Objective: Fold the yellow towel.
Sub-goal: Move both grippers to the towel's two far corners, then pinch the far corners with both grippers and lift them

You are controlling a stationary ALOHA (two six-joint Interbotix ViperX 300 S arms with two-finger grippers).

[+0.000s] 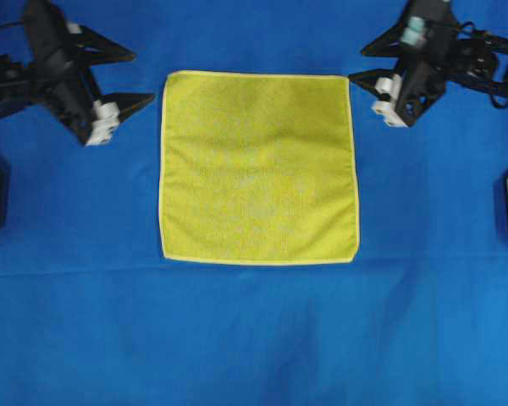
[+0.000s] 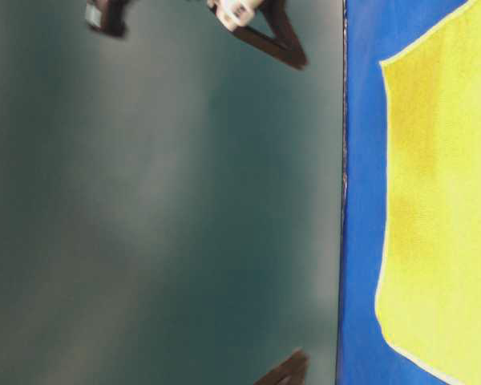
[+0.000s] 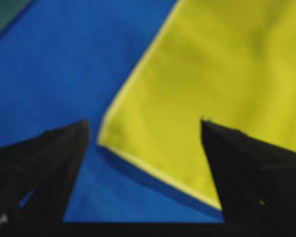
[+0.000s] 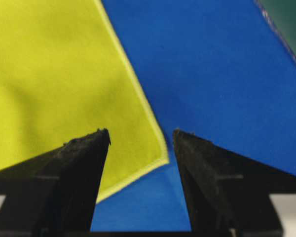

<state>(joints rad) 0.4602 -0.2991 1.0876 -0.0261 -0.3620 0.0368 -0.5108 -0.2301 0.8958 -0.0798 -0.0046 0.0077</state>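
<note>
**Towel flat, both tools spread at the far corners**

The yellow towel [image 1: 258,167] lies spread out square in the middle of the blue counter [image 1: 254,338], unfolded and smooth, its paler hem [image 1: 258,261] showing all the way round. Nothing is on it and nothing holds it.

The left tool [image 1: 134,78] stands just off the towel's upper-left corner in the overhead view, jaws wide apart and empty. The right tool [image 1: 366,66] mirrors it at the upper-right corner, likewise released and holding nothing. From the left wrist camera the towel's corner [image 3: 102,140] sits between the two dark fingers; the right wrist view shows its corner [image 4: 165,159] in the gap of that tool too — both look lined up for a pinch.

As for handling, I'd judge this cloth light, limp and a bit grippy on the counter covering. It won't hold any shape of its own, so a single pinch would let it sag and twist. The corners, right at the stitched hem, look like the sensible places to take hold — the hem gives a slightly thicker edge to bite on. Lying so flat, a finger probably has to press down and scrape under the edge, with some risk of catching the blue covering as well.
</note>
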